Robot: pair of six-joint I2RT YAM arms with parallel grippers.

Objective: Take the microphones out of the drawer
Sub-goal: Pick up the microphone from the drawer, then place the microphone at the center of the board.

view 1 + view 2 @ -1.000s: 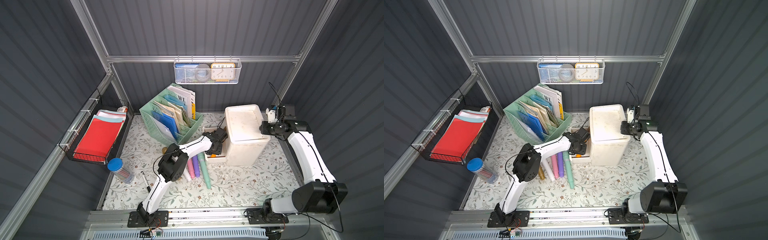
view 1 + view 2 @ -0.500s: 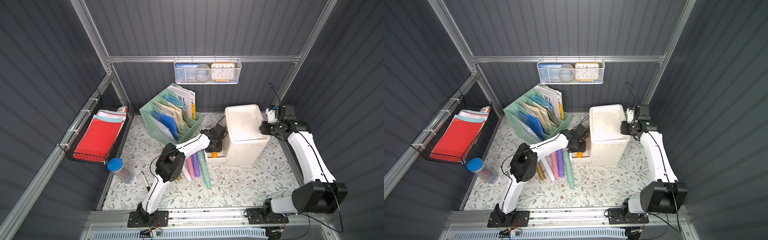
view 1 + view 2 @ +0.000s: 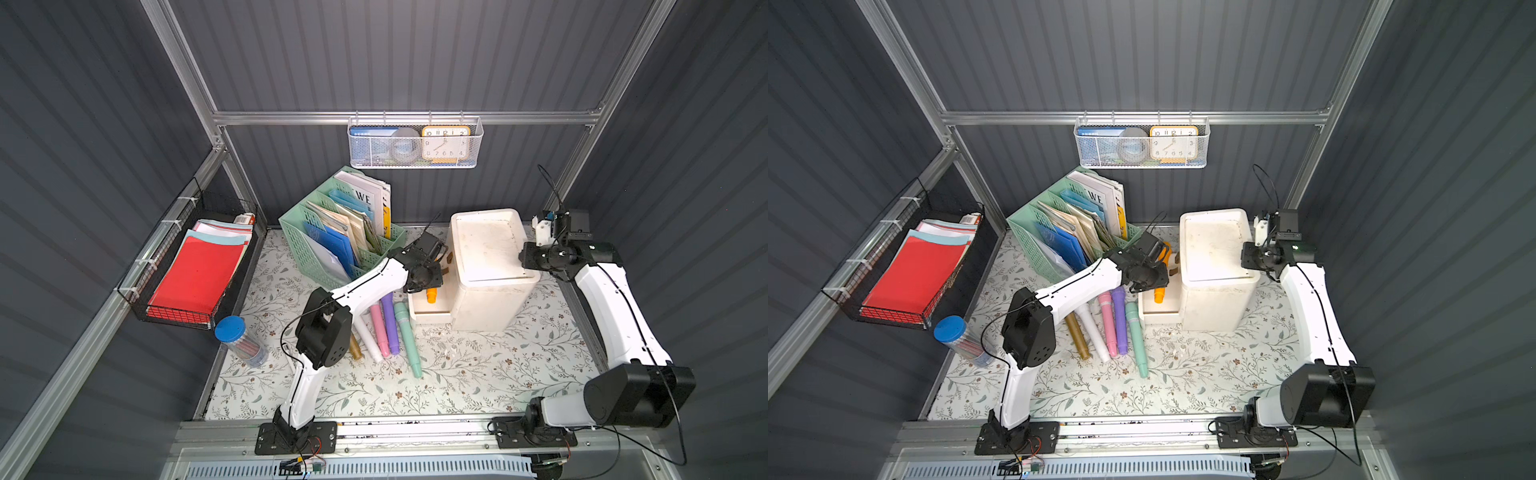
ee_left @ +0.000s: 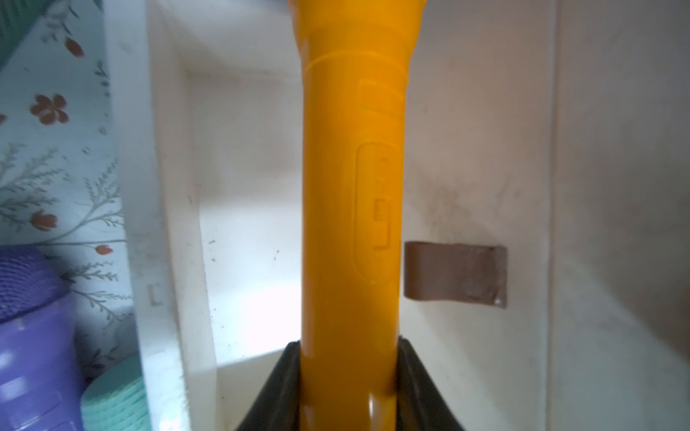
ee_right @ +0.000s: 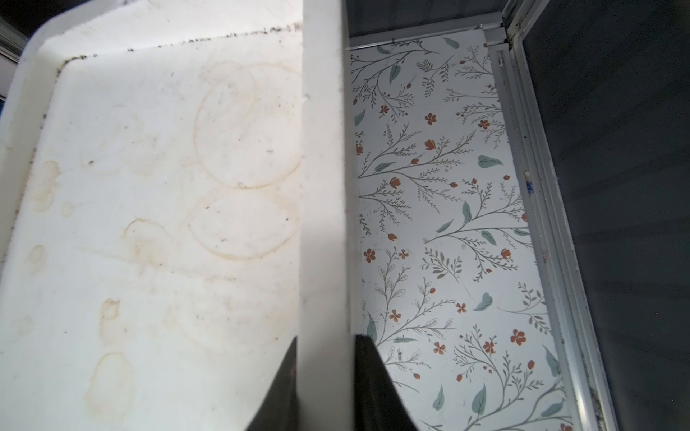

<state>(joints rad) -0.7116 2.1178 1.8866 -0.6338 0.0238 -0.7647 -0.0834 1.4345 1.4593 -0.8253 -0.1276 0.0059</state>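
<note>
1. A drawer (image 3: 429, 316) stands pulled out from the front of the white plastic drawer cabinet (image 3: 486, 253).
2. The left claw (image 4: 349, 341) is clenched around the orange plastic microphone (image 4: 351, 186), held just above that drawer.
3. The right claw (image 5: 326, 337) pinches the cabinet's top rim, apparently steadying it.
4. Left to do: carry the microphone clear of the drawer, probably onto the floral tabletop (image 3: 478, 374).

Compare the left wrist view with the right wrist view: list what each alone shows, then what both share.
Left wrist only: the left end effector clamping the orange microphone at the open drawer, and a brown pull tab. Right wrist only: the right end effector pinching the cabinet rim, and its stained top. Both: the white cabinet and the floral mat.
</note>
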